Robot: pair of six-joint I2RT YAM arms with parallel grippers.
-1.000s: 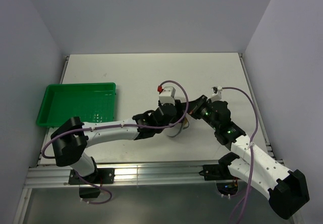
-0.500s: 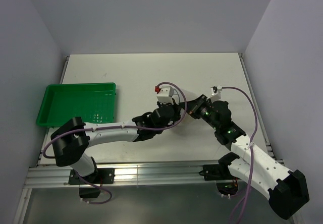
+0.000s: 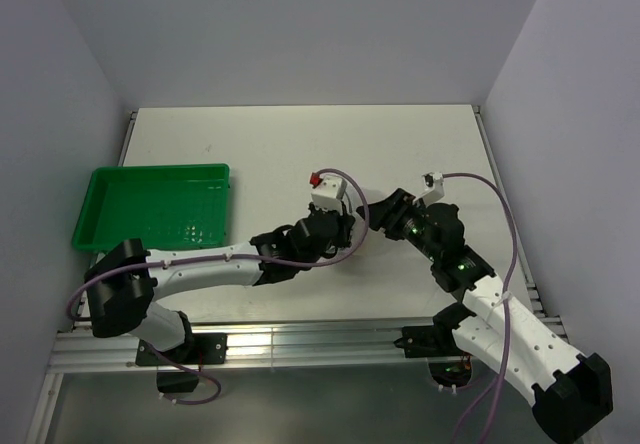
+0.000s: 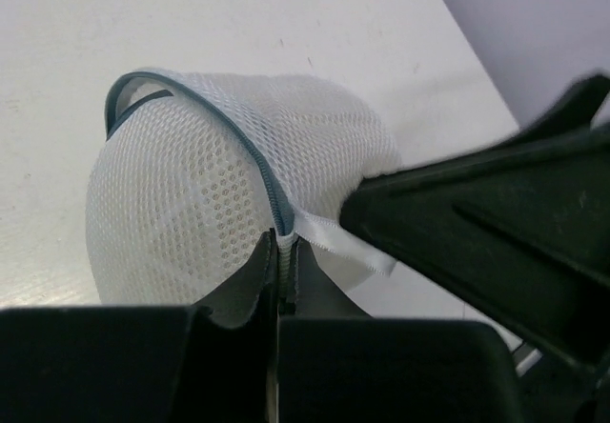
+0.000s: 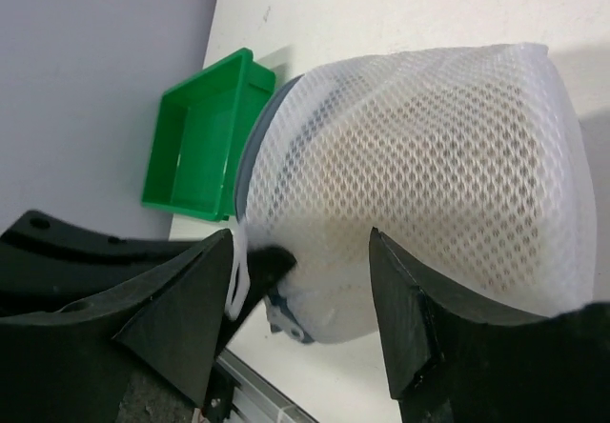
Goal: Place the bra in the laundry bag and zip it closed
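While the left claw [image 4: 282, 251] stays pinched shut on the blue zipper edge [image 4: 259, 177] of the round white mesh laundry bag [image 4: 181, 194], the right claw [image 5: 297, 251], now spread open, has the bag just ahead.

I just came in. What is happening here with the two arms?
Two robot arms work on a white mesh bag at the middle of the table. The left gripper is shut on the bag's edge by the zipper. The right gripper is open, its jaws just short of the bag. Something yellowish shows through the mesh, probably the bra. A green tray sits apart on the left. Whether the zipper is fully closed, I cannot tell.
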